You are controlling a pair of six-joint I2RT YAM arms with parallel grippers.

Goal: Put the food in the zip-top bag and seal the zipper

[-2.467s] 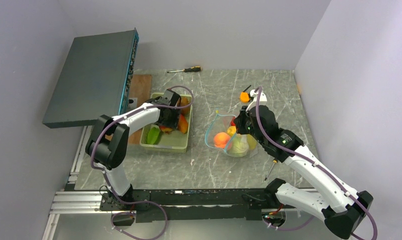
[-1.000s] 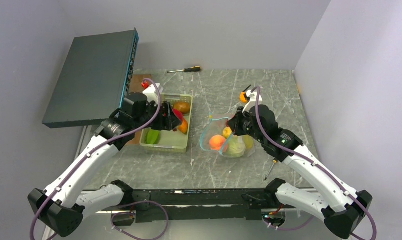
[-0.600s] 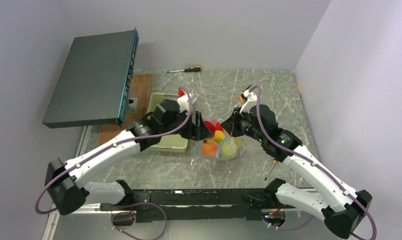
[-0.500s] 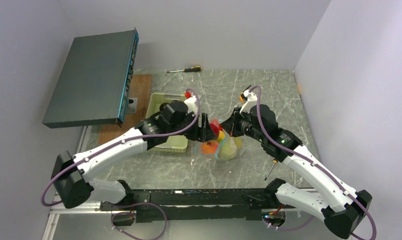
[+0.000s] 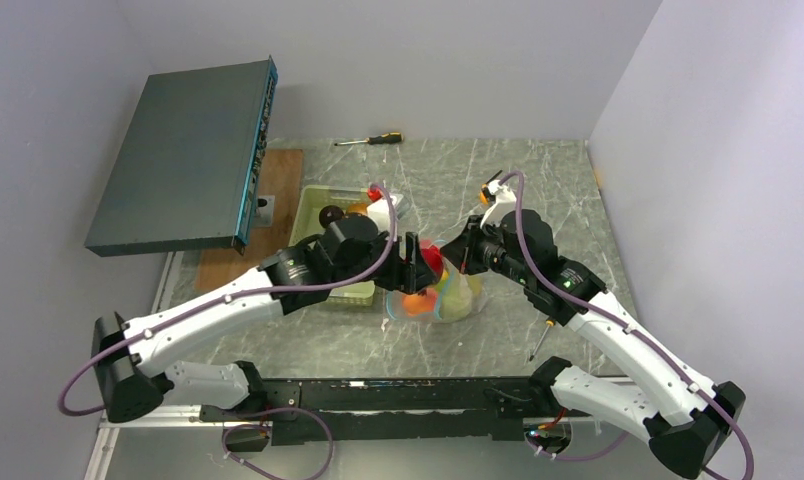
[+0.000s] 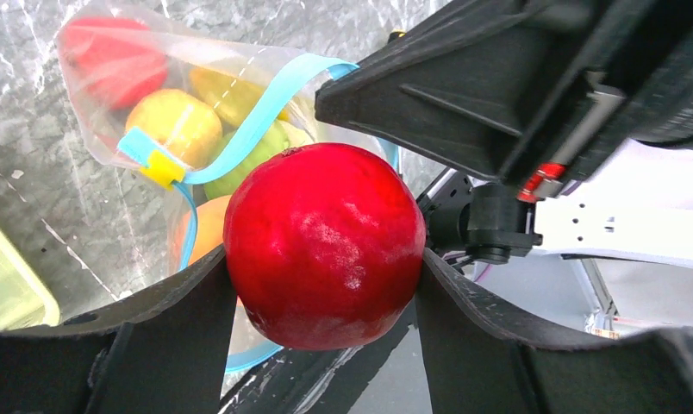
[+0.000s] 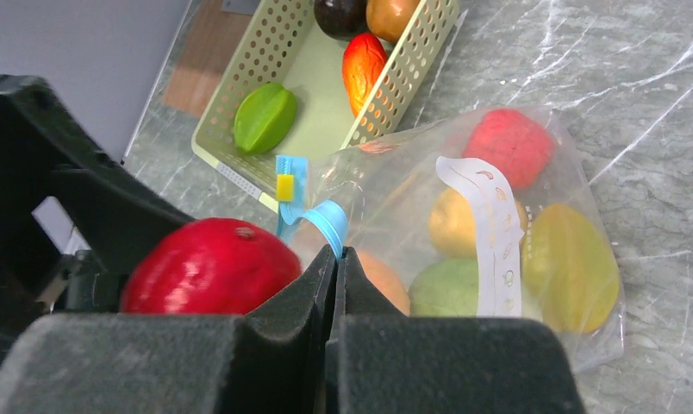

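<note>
Between the two arms, on the grey marble table (image 5: 538, 190), the zip-top bag (image 7: 546, 181) lies with its mouth turned toward the pale green tray (image 7: 409, 73). The right gripper (image 7: 335, 259) has its fingers pressed together on the teal-blue zipper (image 7: 327, 216) and holds this edge lifted, so the mouth stands open. A small yellow slider (image 7: 284, 186) sits on the strip beside the pinch, and a white label (image 7: 490, 233) runs down the bag's clear side.

The left gripper (image 5: 415, 268) is clamped on a red round fruit (image 6: 324, 246), one black finger (image 6: 166, 336) on each side of it. This fruit hangs just in front of the open mouth. Whether it touches the rim, I cannot tell.

Inside the bag lie a pink-red fruit (image 7: 508, 142), a yellow fruit (image 7: 453, 220), a yellow-green fruit (image 7: 571, 263), a green fruit (image 7: 442, 289) and an orange fruit (image 7: 383, 280), packed close together.

The tray holds a green star-shaped fruit (image 7: 265, 116), an orange-red fruit (image 7: 363, 65), a dark purple fruit (image 7: 339, 13) and a brown fruit (image 7: 393, 13).
</note>
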